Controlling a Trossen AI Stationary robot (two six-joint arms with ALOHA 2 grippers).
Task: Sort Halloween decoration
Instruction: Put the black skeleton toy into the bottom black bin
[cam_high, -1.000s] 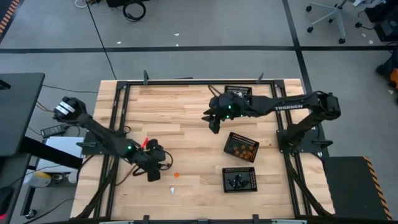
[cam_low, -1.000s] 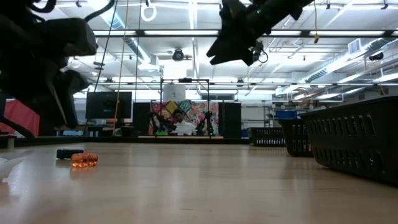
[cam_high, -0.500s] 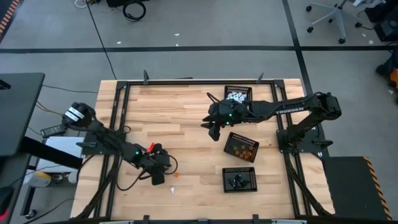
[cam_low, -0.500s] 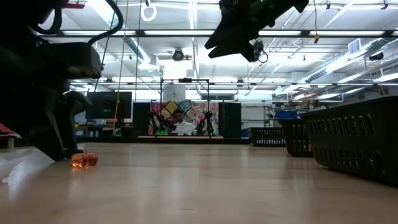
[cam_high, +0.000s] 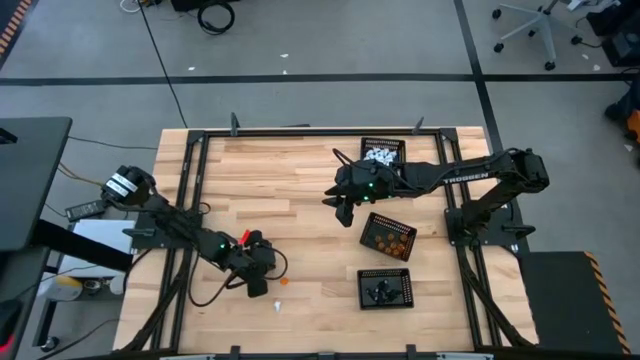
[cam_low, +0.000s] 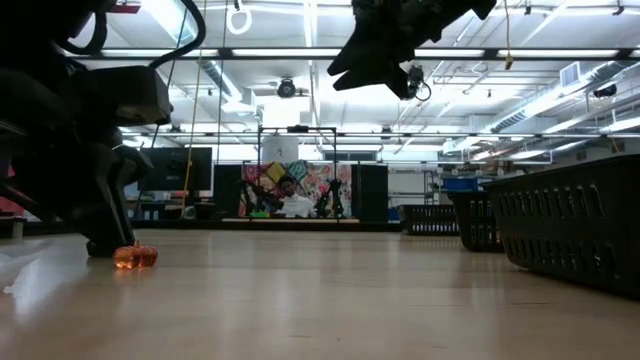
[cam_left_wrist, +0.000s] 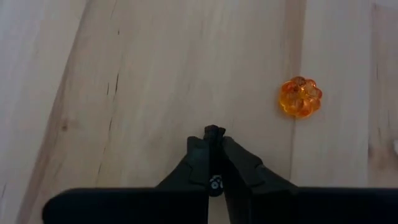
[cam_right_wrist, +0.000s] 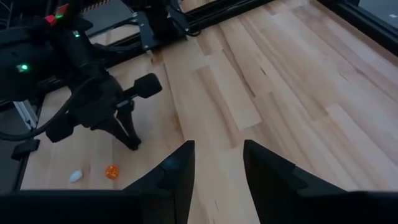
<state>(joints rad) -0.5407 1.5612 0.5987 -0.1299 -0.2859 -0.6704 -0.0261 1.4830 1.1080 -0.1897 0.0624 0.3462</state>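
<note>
A: So, where's my left gripper (cam_left_wrist: 213, 134)?

B: Down on the light wood plank table (cam_high: 300, 190), approx 7 o'clock. Fingers pressed together, a small black piece between them. Small translucent orange pumpkin bead (cam_left_wrist: 300, 97) lies just beside the tips, at their 2 o'clock in the wrist cam, not touching.

A: Any other loose pcs?

B: Tiny white figure (cam_high: 276, 304) near the front edge, 6 o'clock of the pumpkin.

A: Right gripper (cam_right_wrist: 217, 155)?

B: I see it high above mid-table, fingers spread, empty. Three black mesh trays (cam_high: 387, 237) at 1–5 o'clock w/ sorted pcs.
</note>
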